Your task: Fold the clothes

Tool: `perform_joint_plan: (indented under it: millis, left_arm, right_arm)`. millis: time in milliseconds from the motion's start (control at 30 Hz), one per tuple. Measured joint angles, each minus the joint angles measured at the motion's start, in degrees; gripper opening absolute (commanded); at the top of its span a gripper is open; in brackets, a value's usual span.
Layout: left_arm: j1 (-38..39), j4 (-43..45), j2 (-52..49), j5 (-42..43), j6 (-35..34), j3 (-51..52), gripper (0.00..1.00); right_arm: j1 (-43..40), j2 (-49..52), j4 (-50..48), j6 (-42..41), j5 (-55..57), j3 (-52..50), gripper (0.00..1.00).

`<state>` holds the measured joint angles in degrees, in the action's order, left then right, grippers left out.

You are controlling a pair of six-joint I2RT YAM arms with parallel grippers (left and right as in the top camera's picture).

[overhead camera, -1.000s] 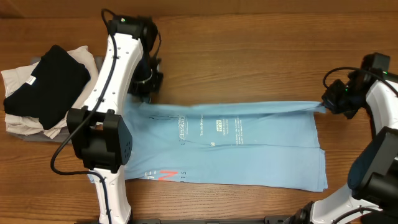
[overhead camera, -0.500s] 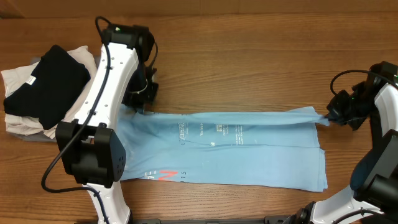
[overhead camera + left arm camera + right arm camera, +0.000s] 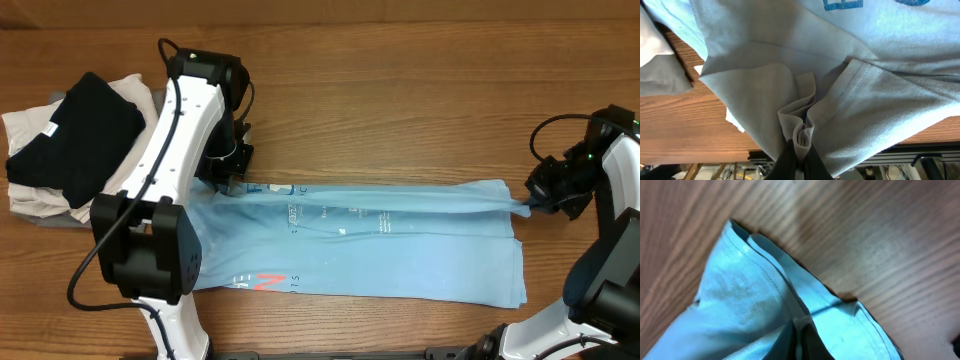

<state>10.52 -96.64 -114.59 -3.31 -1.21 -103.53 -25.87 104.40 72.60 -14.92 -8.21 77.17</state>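
Jaws stood shut on both sides. Across the brown wooden table the soft sky-blue fabric T-shirt lay stretched, its two far corners pinched by the left gripper and right gripper. We judged it light and limp; hemmed corners gave the surest hold.

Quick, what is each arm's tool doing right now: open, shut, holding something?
Left tool: closed, pinching a bunched edge of the blue shirt.
Right tool: closed, pinching the shirt's opposite end.
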Motion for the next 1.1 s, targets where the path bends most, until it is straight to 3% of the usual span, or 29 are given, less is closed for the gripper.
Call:
perform_joint_plan:
  millis: [467, 533, 567, 667, 900, 1100]
  left_arm:
    - [-0.1, 1.9, 0.8, -2.8, -2.2, 11.0, 0.05]
    - [-0.2, 1.9, 0.8, -3.0, -2.5, 11.0, 0.11]
    - [-0.2, 1.9, 0.8, -3.1, -2.8, 11.0, 0.13]
    - [-0.8, 1.9, 0.8, -3.5, -3.3, 11.0, 0.4]
    - [-1.5, 2.0, 0.8, -4.1, -3.4, 11.0, 0.47]
    - [-1.5, 3.5, 0.8, -4.3, -3.4, 11.0, 0.41]
  right_arm:
    - [0.0, 0.0, 3.5, 1.0, 1.7, 0.0, 0.09]
    - [0.0, 0.0, 3.6, 1.1, 1.9, 0.0, 0.15]
    - [0.0, 0.0, 3.8, 1.0, 2.1, 0.0, 0.23]
    - [0.0, 0.0, 5.3, 1.3, 2.7, 0.0, 0.47]
    - [0.0, 0.0, 4.8, 1.4, 4.0, 0.0, 0.55]
    - [0.0, 0.0, 0.8, 1.5, 1.2, 0.0, 0.57]
